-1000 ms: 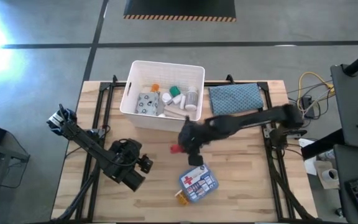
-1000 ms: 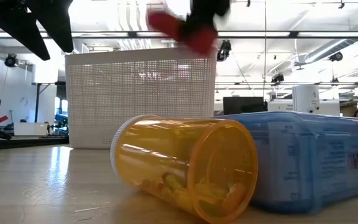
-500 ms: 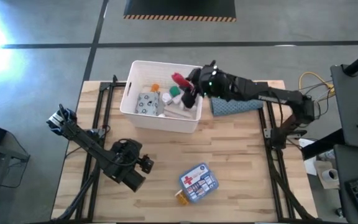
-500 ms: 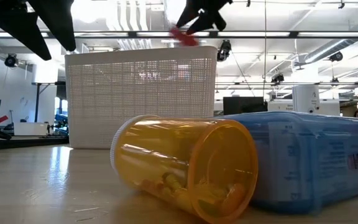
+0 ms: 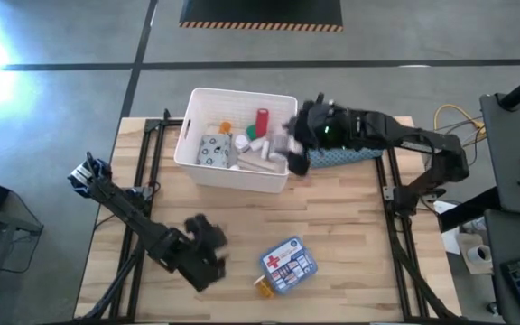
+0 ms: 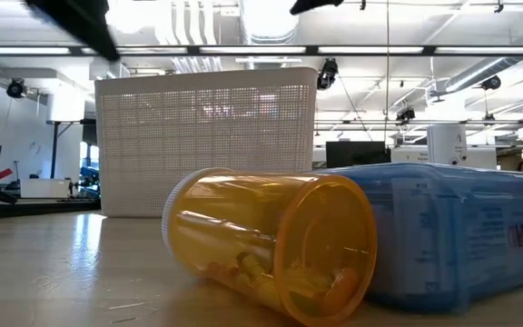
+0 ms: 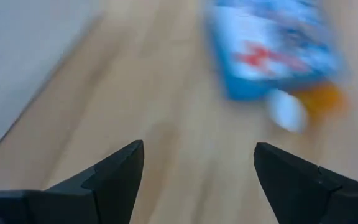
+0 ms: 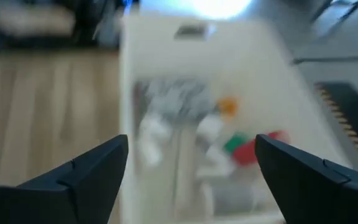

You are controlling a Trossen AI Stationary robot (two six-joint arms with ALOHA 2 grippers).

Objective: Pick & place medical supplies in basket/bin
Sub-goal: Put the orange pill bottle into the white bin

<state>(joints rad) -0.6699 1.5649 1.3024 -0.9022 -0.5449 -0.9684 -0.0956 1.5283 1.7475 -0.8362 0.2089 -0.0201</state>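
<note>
The white basket [image 5: 197, 153] stands at the table's far middle and holds several supplies, among them a red tube [image 5: 263, 122], a green cap [image 8: 234, 144] and white bottles. My right gripper [image 5: 294, 149] hovers open above the basket's right rim with nothing between its fingers [image 8: 92, 165]. A blue first-aid pouch [image 5: 288, 264] with a red cross lies flat near the table's front edge. An orange vial [image 5: 263, 287] lies on its side against it. My left gripper [image 5: 213, 251] stands open just left of the pouch [image 7: 272, 50] and touches nothing.
A blue-grey patterned cloth [image 5: 350, 152] lies right of the basket, partly under my right arm. Black frame rails [image 5: 143, 194] run along both sides of the table. Bare wood lies between the basket and the pouch.
My right gripper has carried the red tube up from mid-table to over the basket, opened and let go. The tube now lies inside the basket. My left gripper has moved toward the near edge and toward the pouch, staying open.
</note>
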